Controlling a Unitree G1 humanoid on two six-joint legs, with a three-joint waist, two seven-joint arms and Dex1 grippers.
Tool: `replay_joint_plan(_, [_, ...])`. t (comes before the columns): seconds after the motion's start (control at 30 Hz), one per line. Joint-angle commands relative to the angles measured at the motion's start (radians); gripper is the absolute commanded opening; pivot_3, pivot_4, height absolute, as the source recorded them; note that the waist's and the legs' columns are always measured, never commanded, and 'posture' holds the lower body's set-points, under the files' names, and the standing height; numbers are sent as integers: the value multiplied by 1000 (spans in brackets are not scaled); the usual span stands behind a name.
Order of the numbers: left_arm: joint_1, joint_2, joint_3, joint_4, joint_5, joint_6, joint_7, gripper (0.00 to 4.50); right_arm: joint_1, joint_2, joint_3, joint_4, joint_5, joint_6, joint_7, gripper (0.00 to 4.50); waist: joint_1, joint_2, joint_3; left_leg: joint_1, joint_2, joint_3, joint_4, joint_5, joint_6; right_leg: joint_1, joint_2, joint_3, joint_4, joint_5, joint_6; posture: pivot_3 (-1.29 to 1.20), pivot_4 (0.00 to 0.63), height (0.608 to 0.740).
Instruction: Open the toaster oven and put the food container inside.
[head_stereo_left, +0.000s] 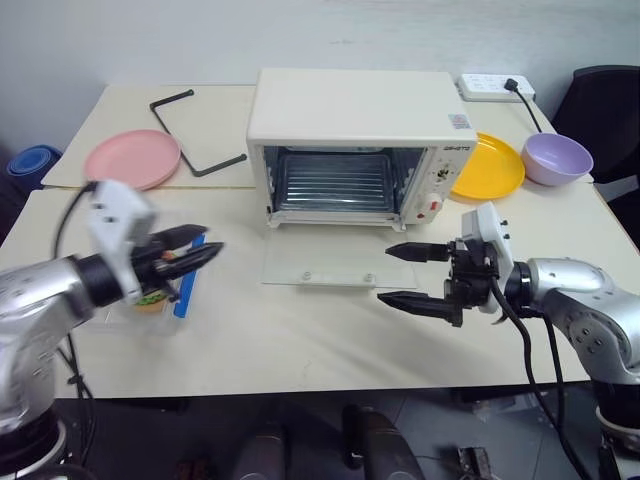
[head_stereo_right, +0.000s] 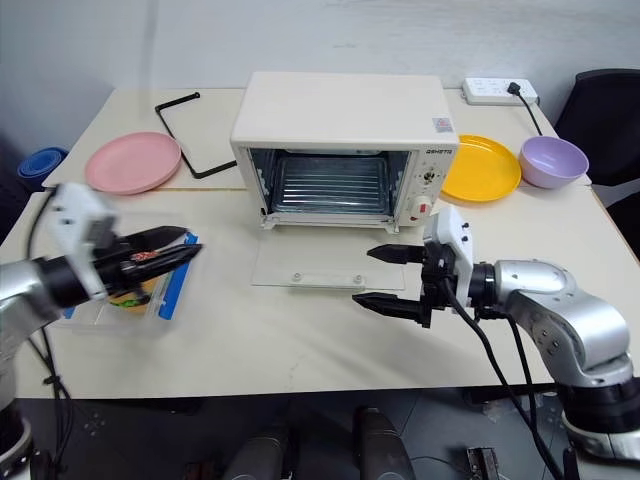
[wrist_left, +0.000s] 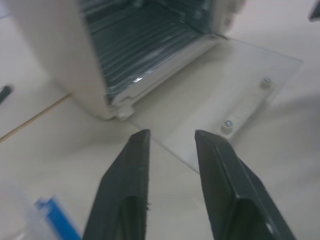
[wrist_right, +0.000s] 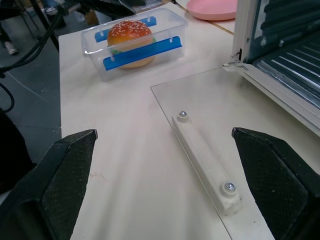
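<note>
clear plastic food container (wrist_right: 134, 42), glass oven door (wrist_right: 200, 125)

Left arm reaches in from the left edge, forearm angled inward. Left gripper (head_stereo_left: 196, 252) roughly level, pointing forward and right; two black fingers (wrist_left: 125, 195) parted by a narrow gap, nothing between them.

Right arm bent in from the right. Right gripper (head_stereo_left: 408, 275) points left, near level, jaws spread wide and empty.
</note>
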Motion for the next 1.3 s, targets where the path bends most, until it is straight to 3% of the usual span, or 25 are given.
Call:
replay_joint_plan(0.03, [-13,-87,293,-142,-49,275,74,2896,-66,15,32,50,-24,-45,63,4500,1,0,0,0,0,0,0,0,0,0,0,0,0,0,0,0,150,740])
replay_joint_plan(0.13, [-36,-325,520,-278,-2,385,205,3714,-118,32,66,102,-44,-63,101,4500,2,0,0,0,-1,0,1,0,-1,0,1,-5,-1,0,0,0,150,740])
replay_joint_plan(0.2, [-36,-456,602,-327,-18,387,296,4382,-138,42,81,126,-53,-70,119,4500,4,-1,-1,0,-2,1,2,0,-2,1,0,-9,-2,0,0,0,150,740])
replay_joint_plan(0.5, [-128,-737,883,-332,-231,387,708,4484,-195,86,126,197,-104,-92,163,4500,5,-6,-4,0,1,-1,7,-3,-7,1,-1,-10,-1,0,-1,0,150,740])
replay_joint_plan(0.73, [-16,-732,886,-289,-458,387,865,4484,-156,100,117,157,-97,-71,143,4500,3,-6,-4,1,3,-1,8,-5,-10,1,0,-9,1,-2,-3,0,150,740])
replay_joint_plan(0.9, [5,-722,816,-199,-595,387,1049,4484,-132,120,87,113,-69,-40,90,4500,5,-6,-4,1,2,-1,9,-6,-9,1,-1,-9,1,-2,-4,0,150,740])
replay_joint_plan(1.17, [-41,-696,730,6,-812,334,1478,4484,-82,109,47,43,-51,-14,32,4500,6,-6,-4,0,2,-1,10,-6,-8,1,-1,-10,2,-2,-4,0,150,740])
replay_joint_plan(1.3, [114,-588,492,114,-1153,47,1811,3636,-59,95,28,19,-48,-6,15,4500,4,-7,-4,1,4,-2,10,-7,-10,1,-1,-3,2,-2,-4,0,150,740])
